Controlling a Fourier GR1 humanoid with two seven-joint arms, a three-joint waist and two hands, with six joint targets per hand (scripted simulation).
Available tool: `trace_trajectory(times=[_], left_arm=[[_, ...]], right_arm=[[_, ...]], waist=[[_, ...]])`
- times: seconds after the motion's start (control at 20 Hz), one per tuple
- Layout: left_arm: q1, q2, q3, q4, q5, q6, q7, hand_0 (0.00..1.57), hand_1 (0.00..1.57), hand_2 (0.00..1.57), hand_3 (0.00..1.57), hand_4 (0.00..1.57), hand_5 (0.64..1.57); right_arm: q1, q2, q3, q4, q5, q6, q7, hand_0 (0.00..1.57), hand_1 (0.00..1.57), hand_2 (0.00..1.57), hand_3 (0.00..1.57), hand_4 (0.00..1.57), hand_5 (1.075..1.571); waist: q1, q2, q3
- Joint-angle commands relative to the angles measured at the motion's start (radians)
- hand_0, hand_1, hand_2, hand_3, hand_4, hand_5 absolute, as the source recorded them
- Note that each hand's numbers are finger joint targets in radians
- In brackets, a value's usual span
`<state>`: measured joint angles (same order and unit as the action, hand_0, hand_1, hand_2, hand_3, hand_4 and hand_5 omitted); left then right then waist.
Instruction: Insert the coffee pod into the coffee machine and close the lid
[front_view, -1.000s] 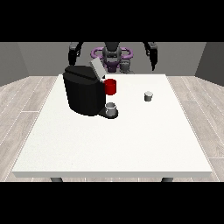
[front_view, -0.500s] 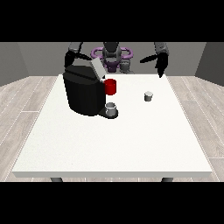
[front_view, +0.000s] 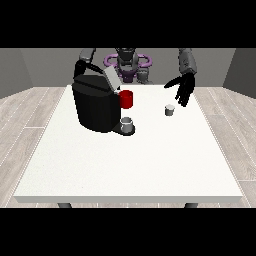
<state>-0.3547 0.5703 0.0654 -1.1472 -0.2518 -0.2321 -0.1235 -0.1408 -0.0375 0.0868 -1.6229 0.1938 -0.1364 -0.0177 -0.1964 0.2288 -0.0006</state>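
A large white rectangular table (front_view: 150, 165) carries a bulky black coffee machine (front_view: 96, 106) at its far left part, the grey lid (front_view: 111, 78) tilted up and open, a red part (front_view: 126, 99) at its front and a small grey cup (front_view: 127, 124) on its tray. The black hand at the view's right (front_view: 183, 88) hangs above the table with fingers spread and straight, holding nothing, just beyond the small grey coffee pod (front_view: 170, 110), which stands on the table well right of the machine. The other hand is partly hidden behind the machine.

Robot body: dark grey torso (front_view: 127, 62), small at the view's top. Purple ring-shaped band (front_view: 145, 60) around the chest. Grey, rounded arm segments (front_view: 187, 61). Hand at the view's right (front_view: 184, 88) all black, slender fingers. No markings or cables discernible.
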Motion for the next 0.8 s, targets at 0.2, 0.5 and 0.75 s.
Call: trace_trajectory(times=[0.2,0.5,0.75], left_arm=[[-0.119,0.007,-0.037,0.176,-0.146,0.044,-0.052,0.0,0.0,0.0,0.0,0.0,1.571],[-0.169,-0.029,-0.041,0.285,-0.227,0.13,-0.121,0.76,0.76,0.88,0.62,0.0,1.571],[-0.214,-0.032,-0.069,0.319,-0.325,0.255,-0.189,1.07,1.07,1.11,0.91,0.45,1.571]], right_arm=[[-0.099,-0.001,-0.027,0.046,0.032,-0.03,0.042,0.0,0.0,0.0,0.0,0.0,1.571],[-0.097,0.01,-0.043,0.072,-0.032,-0.001,0.101,0.0,0.0,0.0,0.0,0.0,1.571],[-0.124,0.001,-0.028,0.094,-0.011,-0.009,0.089,0.0,0.0,0.0,0.0,0.0,1.571]], waist=[[0.01,0.081,0.0001],[0.025,0.041,0.0003],[0.016,0.103,0.0]])
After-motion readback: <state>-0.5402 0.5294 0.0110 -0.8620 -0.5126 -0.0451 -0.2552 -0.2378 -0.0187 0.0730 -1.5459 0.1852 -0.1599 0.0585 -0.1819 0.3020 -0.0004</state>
